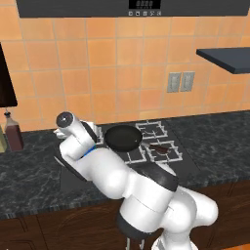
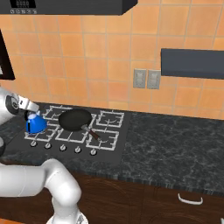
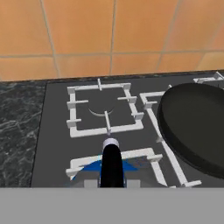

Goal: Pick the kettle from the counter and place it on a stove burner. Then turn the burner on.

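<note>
The bright-blue kettle (image 2: pixel 35 125) is at the front-left stove burner (image 2: pixel 42 131) of the black cooktop. I cannot tell whether it rests on the grate or hangs just above it. My gripper (image 2: pixel 29 113) comes down from the left and is shut on the kettle's black arched handle (image 3: pixel 111 162). In the hand view the blue body (image 3: pixel 92 166) shows on both sides of the handle, over the front-left grate (image 3: pixel 142 154). The back-left burner (image 3: pixel 104 110) lies bare beyond it. The dark marbled counter (image 2: pixel 175 148) runs on both sides of the stove.
A black frying pan (image 2: pixel 75 119) sits on the middle burners, close to the kettle's right, its handle pointing to the front right. Several silver knobs (image 2: pixel 63 148) line the cooktop's front edge. A brown bottle (image 1: pixel 13 132) stands at the counter's far left. A dark shelf (image 2: pixel 192 63) hangs at the right.
</note>
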Robot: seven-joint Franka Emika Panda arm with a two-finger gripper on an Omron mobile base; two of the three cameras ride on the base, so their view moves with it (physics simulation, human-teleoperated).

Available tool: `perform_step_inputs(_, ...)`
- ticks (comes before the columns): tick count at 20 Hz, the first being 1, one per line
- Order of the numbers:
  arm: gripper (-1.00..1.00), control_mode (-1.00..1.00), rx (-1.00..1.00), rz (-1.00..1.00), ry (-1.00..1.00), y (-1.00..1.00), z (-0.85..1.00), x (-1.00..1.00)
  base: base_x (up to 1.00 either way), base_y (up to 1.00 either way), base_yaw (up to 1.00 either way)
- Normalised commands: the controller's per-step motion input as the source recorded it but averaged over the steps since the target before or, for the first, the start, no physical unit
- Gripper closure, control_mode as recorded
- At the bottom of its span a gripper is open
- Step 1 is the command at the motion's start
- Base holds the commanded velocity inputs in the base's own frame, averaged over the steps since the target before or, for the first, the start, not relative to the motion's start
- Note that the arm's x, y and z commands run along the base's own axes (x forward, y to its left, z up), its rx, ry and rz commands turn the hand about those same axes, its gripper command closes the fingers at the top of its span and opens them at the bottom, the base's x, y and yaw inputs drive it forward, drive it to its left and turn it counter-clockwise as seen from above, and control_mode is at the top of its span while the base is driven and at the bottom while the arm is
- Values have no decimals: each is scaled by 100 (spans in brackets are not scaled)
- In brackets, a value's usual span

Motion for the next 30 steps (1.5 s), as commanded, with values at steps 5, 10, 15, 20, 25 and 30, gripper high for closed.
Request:
perform_step_inputs(5, 100, -100, 1, 7, -16, -62, -4, 6, 0, 0, 0)
perform_step_inputs(10, 100, -100, 0, 0, 0, 0, -1, 5, 0, 0, 0)
perform_step_inputs(15, 100, -100, 0, -1, 0, 5, -3, 3, 0, 0, 0)
perform_step_inputs(20, 100, -100, 0, 0, 0, 6, 0, 4, 0, 0, 0)
perform_step_inputs(25, -100, -100, 0, 0, 0, 0, 0, 0, 0, 0, 0)
perform_step_inputs(30, -100, -100, 0, 0, 0, 2, 26, 0, 0, 0, 0)
